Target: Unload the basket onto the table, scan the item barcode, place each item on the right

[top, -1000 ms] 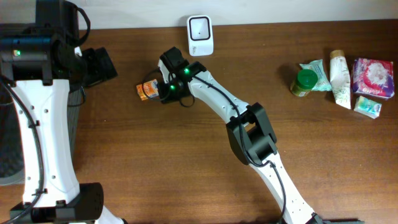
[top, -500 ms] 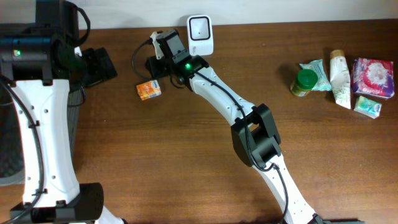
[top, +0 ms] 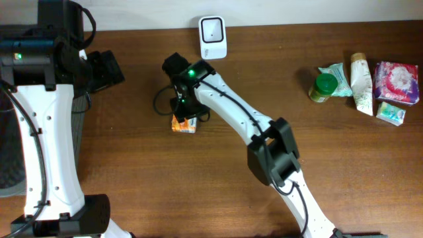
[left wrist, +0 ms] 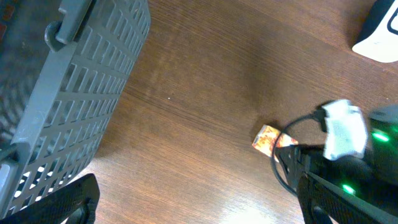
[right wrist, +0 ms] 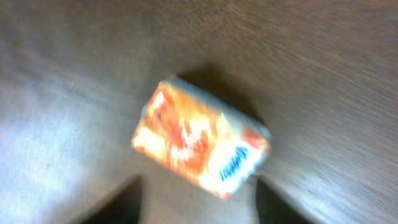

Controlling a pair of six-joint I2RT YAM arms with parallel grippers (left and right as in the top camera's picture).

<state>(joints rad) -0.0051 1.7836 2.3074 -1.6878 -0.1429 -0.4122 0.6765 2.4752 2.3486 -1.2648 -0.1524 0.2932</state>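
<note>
My right pincer (right wrist: 199, 198) hangs directly over the orange packet (right wrist: 202, 146), which lies flat on the desk (right wrist: 323, 74) on the near side of the white scanner (top: 213, 38), long axis skewed across my finger gap; jaws partly apart, gripping nothing, this arm clearly the nearer.

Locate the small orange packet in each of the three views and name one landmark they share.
Overhead: orange packet, left of centre.
Left wrist: packet right of centre, lower half.
Right wrist: packet at centre, filling much of the frame.
Shared landmark: the brown wooden table it lies on.
</note>
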